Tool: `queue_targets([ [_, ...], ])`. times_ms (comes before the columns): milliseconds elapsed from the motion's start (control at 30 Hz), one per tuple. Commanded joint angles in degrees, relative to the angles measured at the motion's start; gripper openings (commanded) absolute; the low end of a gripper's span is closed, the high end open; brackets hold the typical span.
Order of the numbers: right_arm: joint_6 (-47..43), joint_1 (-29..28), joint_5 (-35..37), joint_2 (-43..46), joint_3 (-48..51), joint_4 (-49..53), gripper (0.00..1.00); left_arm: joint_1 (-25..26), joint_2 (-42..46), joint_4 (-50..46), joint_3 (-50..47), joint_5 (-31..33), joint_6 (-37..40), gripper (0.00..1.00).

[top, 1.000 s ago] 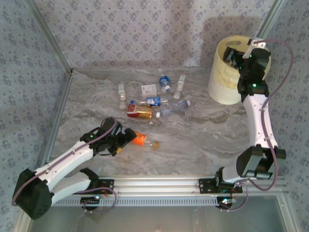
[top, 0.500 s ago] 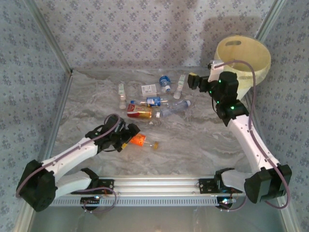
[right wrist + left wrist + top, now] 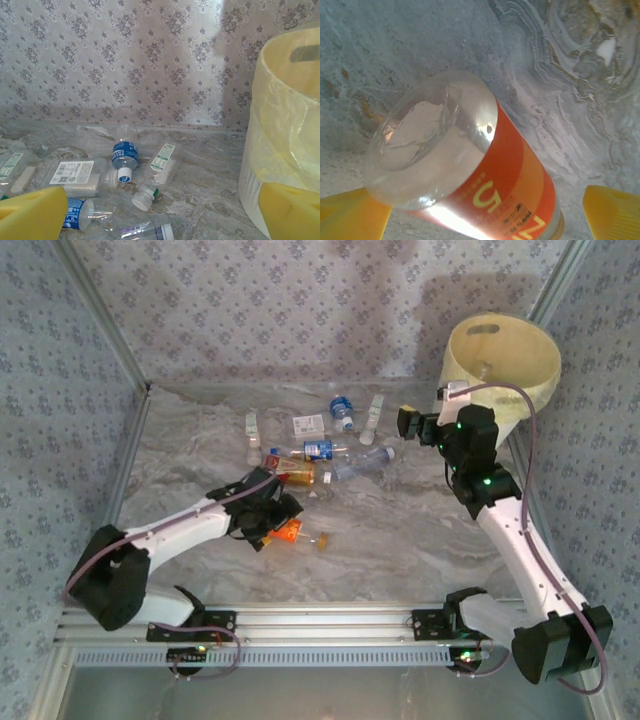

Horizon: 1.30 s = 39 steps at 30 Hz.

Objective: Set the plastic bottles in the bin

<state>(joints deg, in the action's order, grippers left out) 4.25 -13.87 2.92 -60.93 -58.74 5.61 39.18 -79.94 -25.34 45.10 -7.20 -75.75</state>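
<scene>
From above, the left hand (image 3: 280, 520) sits over an orange-labelled bottle (image 3: 291, 532) on the bench (image 3: 400, 520). The right hand (image 3: 406, 423) hovers beside the bin (image 3: 500, 365), and other plastic bottles (image 3: 318, 450) cluster mid-bench.

Left wrist: the yellow fingers (image 3: 612, 210) are spread wide, with the bottle lying between them, ungrasped.

Right wrist: the fingers are spread and hold nothing, with the bin at the right.

Orange bottle (image 3: 490, 175): its label, lower middle of the left wrist frame, has big yellow characters, seemingly "5" and "Z". Labels on other bottles (image 3: 124, 152) are unreadable.
</scene>
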Motion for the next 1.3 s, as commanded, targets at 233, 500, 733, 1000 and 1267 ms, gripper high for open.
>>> queue_targets([
  [233, -2.93, -0.27, 2.8, 3.08, 1.48, 4.23, 1.0, 0.42, -9.4, -4.0, 7.17, 3.83, -3.87, 0.9],
  [500, -2.85, -0.27, 3.24, 3.18, 1.52, 4.13, 1.0, 0.13, -15.7, -3.02, 10.06, 1.35, -0.41, 0.7],
  [733, -1.99, -0.3, 2.74, 3.35, 1.24, 4.57, 1.0, 0.12, -14.76, -2.14, 12.29, 2.38, 4.39, 0.59],
  [1000, 1.36, -0.66, -0.73, 3.84, 0.24, 11.07, 1.0, 0.37, -9.79, 1.67, 17.11, 3.01, 16.1, 0.54],
  [1267, 4.86, -1.44, -18.32, 5.02, 3.29, 11.33, 1.0, -0.45, -6.53, 13.05, 21.18, -0.6, 28.09, 0.53],
])
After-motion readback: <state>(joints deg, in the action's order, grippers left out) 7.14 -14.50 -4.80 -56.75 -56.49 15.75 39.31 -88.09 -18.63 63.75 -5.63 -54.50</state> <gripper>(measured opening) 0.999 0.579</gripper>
